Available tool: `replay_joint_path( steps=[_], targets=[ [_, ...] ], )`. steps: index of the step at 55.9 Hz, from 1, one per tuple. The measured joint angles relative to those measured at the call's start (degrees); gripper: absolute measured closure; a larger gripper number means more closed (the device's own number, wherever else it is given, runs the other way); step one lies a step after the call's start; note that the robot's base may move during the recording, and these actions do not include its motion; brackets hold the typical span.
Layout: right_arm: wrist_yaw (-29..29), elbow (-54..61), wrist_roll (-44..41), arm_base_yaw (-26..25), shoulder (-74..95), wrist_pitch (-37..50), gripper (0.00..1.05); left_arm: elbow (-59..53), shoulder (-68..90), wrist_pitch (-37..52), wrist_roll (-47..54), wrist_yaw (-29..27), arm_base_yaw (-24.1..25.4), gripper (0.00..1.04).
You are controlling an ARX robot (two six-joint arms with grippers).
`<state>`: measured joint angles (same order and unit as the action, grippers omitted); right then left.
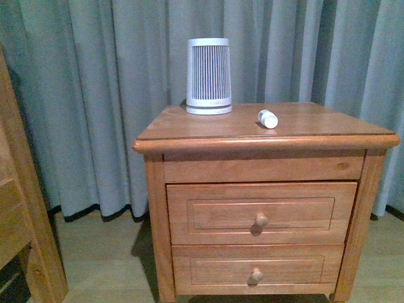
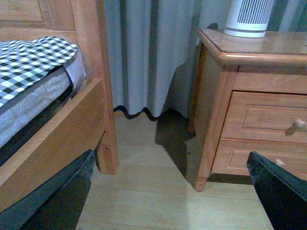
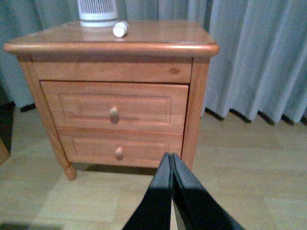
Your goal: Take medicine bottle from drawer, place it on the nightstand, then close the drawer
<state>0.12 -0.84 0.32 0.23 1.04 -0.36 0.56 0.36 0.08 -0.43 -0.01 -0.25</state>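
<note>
Right gripper (image 3: 171, 160) closed on nothing, left gripper (image 2: 168, 191) wide open, empty.

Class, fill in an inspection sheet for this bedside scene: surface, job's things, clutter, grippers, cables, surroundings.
Surface: orange-brown wooden nightstand, top smooth.
Job's things: tiny white plastic medicine bottle lying on its side on the top; upper wooden drawer shut.
Clutter: large white ribbed appliance upright at the back.
Grippers: left gripper open, right gripper shut; both empty, away from the nightstand.
Cables: nothing seen.
Surroundings: grey curtain, wooden bed frame, wood floor.
</note>
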Motion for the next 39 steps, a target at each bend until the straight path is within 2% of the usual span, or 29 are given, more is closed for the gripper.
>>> replay_joint_path(
  steps=[18, 21, 39],
  targets=[
    [-0.2, 0.0, -0.1, -0.1, -0.7, 0.2, 1.01, 0.0, 0.0, 0.0, 0.0, 0.0, 0.0, 0.07],
    [-0.2, 0.0, -0.1, -0.1, -0.7, 0.2, 0.87, 0.0, 0.0, 0.0, 0.0, 0.0, 0.0, 0.07],
    [-0.2, 0.0, -0.1, -0.1, -0.7, 0.2, 0.27, 0.0, 0.0, 0.0, 0.0, 0.0, 0.0, 0.07]
  ],
)
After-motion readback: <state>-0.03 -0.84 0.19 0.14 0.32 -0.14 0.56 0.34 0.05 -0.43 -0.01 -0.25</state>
